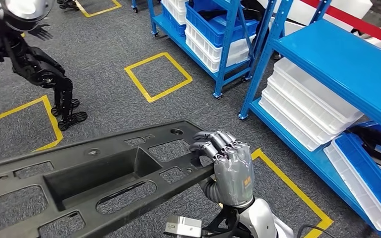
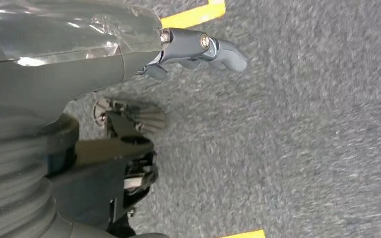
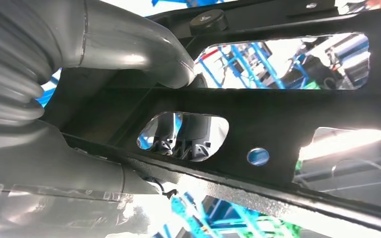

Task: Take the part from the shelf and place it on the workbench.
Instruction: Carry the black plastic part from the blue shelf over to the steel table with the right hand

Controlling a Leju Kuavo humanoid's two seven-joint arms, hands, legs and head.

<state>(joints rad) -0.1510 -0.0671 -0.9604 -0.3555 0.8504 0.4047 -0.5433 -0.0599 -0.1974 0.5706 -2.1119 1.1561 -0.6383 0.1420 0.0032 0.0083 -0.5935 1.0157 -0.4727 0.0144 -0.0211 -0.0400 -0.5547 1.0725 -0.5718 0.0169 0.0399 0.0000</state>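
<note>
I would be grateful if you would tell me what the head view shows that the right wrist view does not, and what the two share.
Head view alone: the grey carpet with a yellow floor square, white bins on the blue shelf, and another robot's dark legs. Right wrist view alone: the black part's underside, with the fingers seen through a cut-out. Both: the right hand gripping the black part at its edge.

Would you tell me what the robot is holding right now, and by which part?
The right hand grips the black part by its end edge, fingers hooked through an opening. The left hand holds nothing.
</note>
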